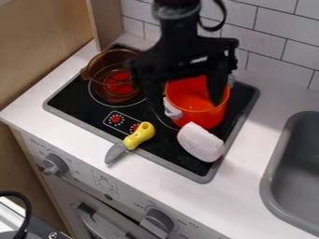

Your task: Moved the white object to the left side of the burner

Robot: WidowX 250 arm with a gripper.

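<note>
Fingers [217, 86]: wide, at the red pot [202, 114].
I operate with the fingers spread apart; the white object [200, 142] lies on the stovetop [74, 100], beside the pot, on the camera side of the fingers.

White object [200, 143]: rounded wedge, faint print on face, lying slantwise
White object spot: on burner [165, 149], near-right part, one end at gray rim
Burner: flat black top, pale rings, set on white counter [249, 186]
</note>
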